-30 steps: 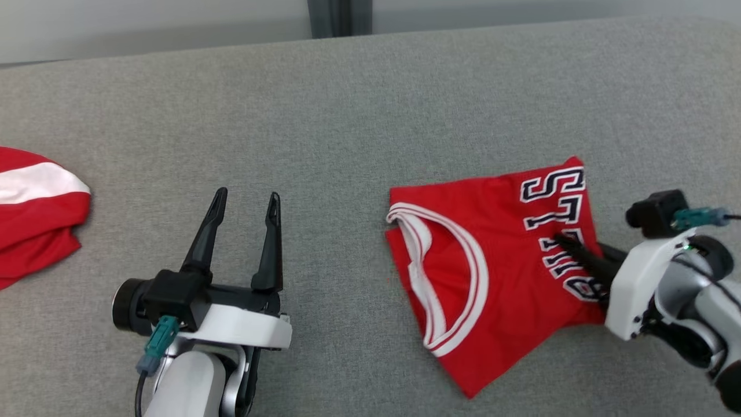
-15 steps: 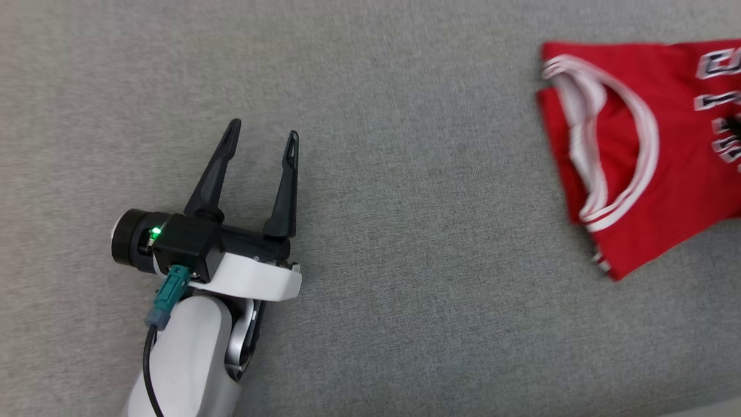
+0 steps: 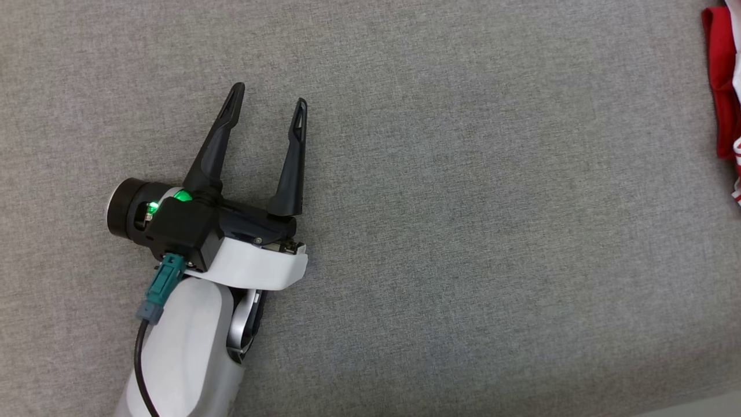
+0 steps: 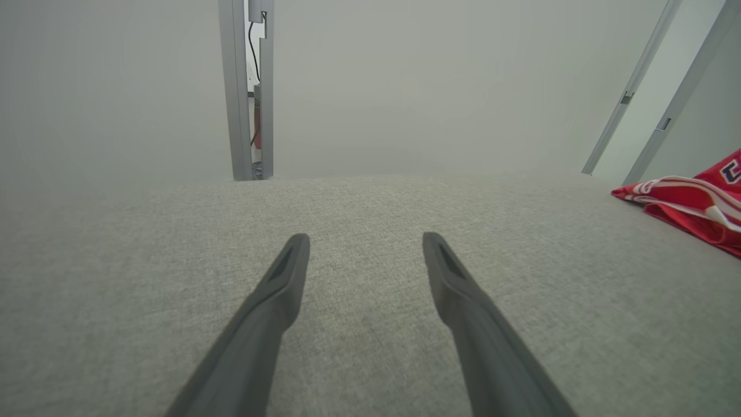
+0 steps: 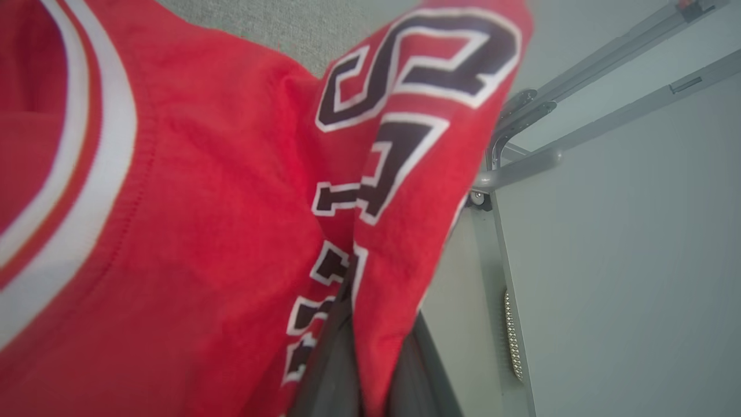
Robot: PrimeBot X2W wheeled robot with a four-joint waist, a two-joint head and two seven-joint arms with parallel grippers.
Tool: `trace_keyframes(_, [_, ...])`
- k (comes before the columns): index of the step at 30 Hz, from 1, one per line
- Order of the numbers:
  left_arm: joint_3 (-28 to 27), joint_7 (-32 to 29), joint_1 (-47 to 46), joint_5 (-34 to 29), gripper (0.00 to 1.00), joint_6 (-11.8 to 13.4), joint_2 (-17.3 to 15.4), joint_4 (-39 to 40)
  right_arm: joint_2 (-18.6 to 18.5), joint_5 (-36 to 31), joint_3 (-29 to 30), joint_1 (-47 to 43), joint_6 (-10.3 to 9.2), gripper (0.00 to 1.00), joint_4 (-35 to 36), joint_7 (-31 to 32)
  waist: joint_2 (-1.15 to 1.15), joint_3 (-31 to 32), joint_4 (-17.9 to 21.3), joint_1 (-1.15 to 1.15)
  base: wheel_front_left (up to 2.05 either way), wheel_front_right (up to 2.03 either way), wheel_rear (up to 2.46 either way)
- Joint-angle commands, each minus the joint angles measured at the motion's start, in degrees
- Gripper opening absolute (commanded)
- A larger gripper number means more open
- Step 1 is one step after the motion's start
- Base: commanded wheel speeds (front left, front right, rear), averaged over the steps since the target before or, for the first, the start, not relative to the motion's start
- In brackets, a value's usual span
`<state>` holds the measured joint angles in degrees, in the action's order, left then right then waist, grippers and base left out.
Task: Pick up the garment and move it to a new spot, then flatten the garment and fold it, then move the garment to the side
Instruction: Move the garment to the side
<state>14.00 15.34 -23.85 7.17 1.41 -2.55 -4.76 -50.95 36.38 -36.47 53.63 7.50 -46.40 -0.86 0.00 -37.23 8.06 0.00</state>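
The garment [image 3: 723, 87] is a red jersey with white trim and dark lettering, showing as a strip at the head view's right edge. In the left wrist view the garment [image 4: 689, 205] lies at the far right on the grey surface. Up close in the right wrist view, the garment [image 5: 220, 220] drapes over my right gripper [image 5: 362, 324], whose fingers are shut on a fold of the lettered cloth. My left gripper [image 3: 268, 97] hovers open over bare grey fabric, far left of the jersey, nothing between its fingers [image 4: 283, 289].
The grey fabric surface [image 3: 463, 231] spreads around the left gripper. A grey upright post [image 4: 246, 87] stands beyond the far edge, slanted metal bars [image 4: 654, 87] at the right. A metal frame [image 5: 521, 156] is close beside the lifted jersey.
The head camera has tipped down, and the right gripper has carried the jersey to the picture's right edge and has left the view. The left gripper stays open.
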Motion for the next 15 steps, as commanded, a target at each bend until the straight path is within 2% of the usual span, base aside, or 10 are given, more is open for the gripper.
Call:
trace_keyframes(1, [-0.41,-0.48,1.21,0.40,1.00,0.38,-0.67,-2.15,0.51,-1.48,0.54,0.92,0.00,0.00,-1.16,-0.52,0.00,-0.06,-0.17,0.00,0.00,0.00,0.00])
trace_keyframes(4, [-0.05,-0.48,1.44,0.54,1.00,0.40,-0.75,-2.19,1.86,-5.36,2.12,2.08,-0.01,0.00,-5.07,-0.64,0.00,-0.10,-0.62,0.00,0.00,0.00,0.00])
trace_keyframes(5, [0.11,-0.49,1.48,0.61,1.00,0.41,-0.77,-2.28,2.32,-6.76,2.53,2.44,-0.01,0.09,-6.46,-0.48,0.00,-0.03,-0.80,0.00,0.00,0.00,0.00])
trace_keyframes(6, [0.15,-0.49,1.51,0.68,1.00,0.50,-0.77,-2.33,2.82,-8.09,3.02,2.64,-0.01,1.00,-7.73,-0.28,0.00,0.10,-0.98,0.00,0.00,0.00,0.00])
trace_keyframes(9, [-0.06,-0.47,1.88,1.12,1.00,0.87,-0.79,-2.16,4.88,-10.74,4.47,3.80,0.00,1.00,-10.10,-0.81,0.00,0.79,-1.33,0.00,0.00,0.00,0.00])
trace_keyframes(15, [0.13,-0.44,2.56,1.52,1.00,0.87,-0.59,-2.20,6.26,-16.10,6.36,5.70,0.00,1.00,-12.83,-2.08,0.00,2.94,-1.75,0.00,0.00,0.00,0.00])
